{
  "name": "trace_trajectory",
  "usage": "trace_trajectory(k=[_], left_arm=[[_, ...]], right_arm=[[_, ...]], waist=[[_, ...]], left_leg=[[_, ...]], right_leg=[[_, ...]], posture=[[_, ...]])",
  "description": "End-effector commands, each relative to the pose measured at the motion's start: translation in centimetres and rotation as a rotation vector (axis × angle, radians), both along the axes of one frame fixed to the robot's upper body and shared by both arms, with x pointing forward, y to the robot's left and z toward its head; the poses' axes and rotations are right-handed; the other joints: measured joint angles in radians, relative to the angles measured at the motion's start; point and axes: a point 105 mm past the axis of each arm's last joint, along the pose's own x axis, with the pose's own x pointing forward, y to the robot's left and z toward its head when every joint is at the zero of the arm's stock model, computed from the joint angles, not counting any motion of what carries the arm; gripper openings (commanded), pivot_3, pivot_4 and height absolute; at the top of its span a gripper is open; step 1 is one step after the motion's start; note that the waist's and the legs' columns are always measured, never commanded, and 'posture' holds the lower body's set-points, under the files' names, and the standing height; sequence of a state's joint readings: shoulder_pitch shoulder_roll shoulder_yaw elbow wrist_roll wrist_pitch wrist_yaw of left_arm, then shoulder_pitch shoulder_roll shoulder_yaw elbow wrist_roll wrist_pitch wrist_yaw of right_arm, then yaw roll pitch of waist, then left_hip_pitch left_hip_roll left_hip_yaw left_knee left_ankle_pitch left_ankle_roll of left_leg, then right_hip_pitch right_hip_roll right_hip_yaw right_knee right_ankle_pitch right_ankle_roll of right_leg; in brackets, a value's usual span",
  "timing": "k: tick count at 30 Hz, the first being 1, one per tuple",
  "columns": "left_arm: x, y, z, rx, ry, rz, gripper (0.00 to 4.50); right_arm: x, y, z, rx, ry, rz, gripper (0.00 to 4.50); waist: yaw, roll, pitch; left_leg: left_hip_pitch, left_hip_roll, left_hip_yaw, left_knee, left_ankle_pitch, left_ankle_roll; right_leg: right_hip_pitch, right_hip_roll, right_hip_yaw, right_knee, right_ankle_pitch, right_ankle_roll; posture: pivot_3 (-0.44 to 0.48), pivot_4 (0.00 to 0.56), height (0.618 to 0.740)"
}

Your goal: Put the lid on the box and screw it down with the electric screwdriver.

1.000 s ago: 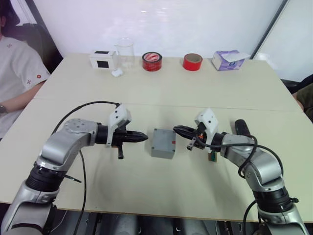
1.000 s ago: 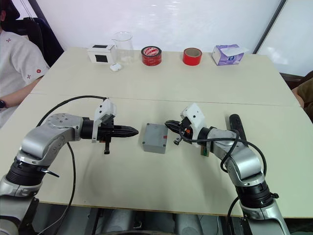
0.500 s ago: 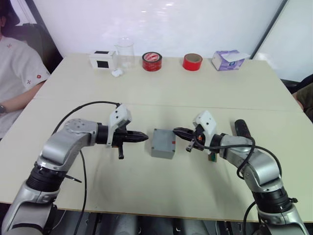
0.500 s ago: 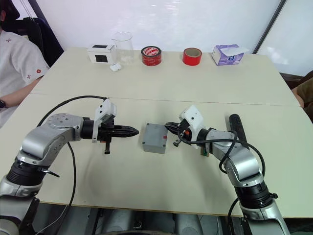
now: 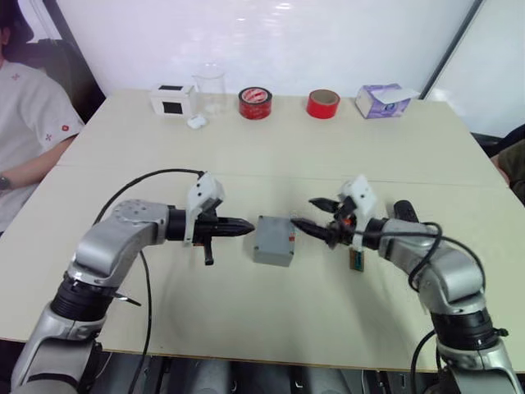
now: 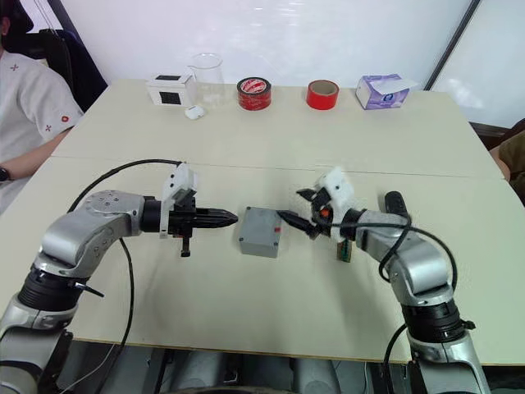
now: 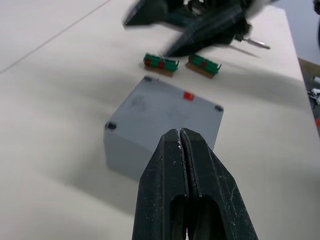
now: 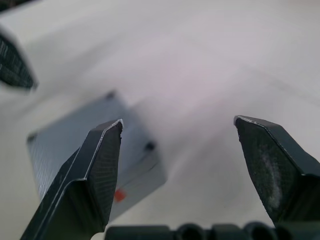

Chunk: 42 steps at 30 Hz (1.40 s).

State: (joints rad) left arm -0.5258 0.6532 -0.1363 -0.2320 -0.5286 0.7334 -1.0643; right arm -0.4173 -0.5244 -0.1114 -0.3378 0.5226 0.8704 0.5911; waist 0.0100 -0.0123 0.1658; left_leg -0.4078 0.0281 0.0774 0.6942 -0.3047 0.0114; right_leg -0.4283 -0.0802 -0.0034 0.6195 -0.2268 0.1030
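Note:
The grey box [image 5: 271, 247] stands mid-table with the lid [image 7: 165, 102] lying on top of it, dark screw holes at the corners and a small red mark near one edge. My left gripper [image 5: 246, 227] is shut and empty, its tip just left of the box and a little apart from it. On the other side, my right gripper [image 5: 310, 215] is open with nothing between its fingers, the lower fingertip close to the box's right edge. The black electric screwdriver [image 5: 406, 212] lies on the table behind my right forearm.
Two small green pieces [image 7: 160, 62] lie right of the box under my right arm. Along the far edge stand a white box with a black panel [image 5: 172, 98], a clear beaker [image 5: 209, 86], two red tape rolls [image 5: 256, 103] and a tissue pack [image 5: 381, 100]. A person [image 5: 25, 123] sits at far left.
My right gripper has gone from shut to part open and shifted slightly right. My left gripper has edged closer to the box. The box has not moved.

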Motion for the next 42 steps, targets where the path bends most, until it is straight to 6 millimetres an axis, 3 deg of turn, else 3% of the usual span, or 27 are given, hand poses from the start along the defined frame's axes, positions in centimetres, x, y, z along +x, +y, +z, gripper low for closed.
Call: trace_trajectory(k=[1,4,7,13,17,19,32,42], left_arm=[[0.0,-0.9,1.8,-0.045,-0.054,-0.04,0.0],[-0.4,-2.0,2.9,-0.075,-0.091,-0.101,0.0],[-1.1,-2.9,3.7,-0.066,-0.145,-0.184,0.0],[-2.1,-3.9,3.3,-0.004,-0.211,-0.306,0.0],[-3.0,-4.7,2.7,0.009,-0.236,-0.361,0.0],[-3.2,-4.9,1.7,0.069,-0.26,-0.367,0.0],[-3.8,-5.3,1.9,0.015,-0.238,-0.343,0.0],[-3.4,-4.4,2.5,-0.012,-0.229,-0.265,0.0]], right_arm=[[0.5,-3.4,2.9,-0.026,0.009,-0.108,3.56],[0.4,-6.2,4.3,-0.082,0.103,-0.167,4.36],[-0.2,-9.0,5.5,-0.113,0.301,-0.246,4.47],[-2.4,-14.5,2.9,-0.284,0.664,-0.438,4.47],[-3.8,-15.6,1.5,-0.326,0.817,-0.418,4.47],[-4.5,-16.8,0.5,-0.467,0.804,-0.376,4.47],[-4.8,-16.4,-2.2,-0.309,1.016,-0.31,4.47],[-3.4,-17.3,-4.1,-0.399,1.008,-0.308,4.47]], waist=[[0.003,0.0,0.0],[0.003,0.0,0.0],[0.0,0.002,0.001],[-0.007,0.002,0.001],[-0.004,0.003,0.001],[-0.007,0.003,0.001],[-0.021,0.003,0.001],[-0.021,0.003,0.001]], left_leg=[[0.0,0.0,0.0,0.0,0.0,0.0],[0.0,0.0,0.0,0.0,0.0,0.0],[-0.001,-0.001,0.0,0.0,0.0,0.0],[0.0,0.001,0.0,-0.001,-0.001,0.001],[-0.001,0.0,0.001,-0.002,-0.001,0.001],[-0.001,0.0,0.0,-0.002,-0.001,0.001],[-0.001,0.001,0.0,-0.001,-0.001,0.002],[-0.001,0.0,0.001,-0.001,-0.001,0.002]], right_leg=[[0.0,0.0,0.0,0.0,0.0,0.0],[0.0,-0.001,0.0,-0.001,0.0,0.0],[0.0,-0.001,0.0,-0.001,0.0,0.0],[-0.001,0.001,0.0,-0.002,-0.002,-0.004],[-0.002,-0.001,0.001,-0.003,-0.002,-0.004],[-0.002,-0.001,0.003,-0.004,-0.002,-0.003],[-0.003,-0.001,0.003,-0.004,-0.001,-0.002],[-0.003,-0.001,0.003,-0.003,0.0,0.0]], posture=[[0.0,0.15,0.74],[0.0,0.15,0.74],[0.0,0.15,0.74],[0.0,0.15,0.74],[0.0,0.15,0.74],[0.0,0.15,0.74],[0.0,0.15,0.74],[0.0,0.15,0.74]])
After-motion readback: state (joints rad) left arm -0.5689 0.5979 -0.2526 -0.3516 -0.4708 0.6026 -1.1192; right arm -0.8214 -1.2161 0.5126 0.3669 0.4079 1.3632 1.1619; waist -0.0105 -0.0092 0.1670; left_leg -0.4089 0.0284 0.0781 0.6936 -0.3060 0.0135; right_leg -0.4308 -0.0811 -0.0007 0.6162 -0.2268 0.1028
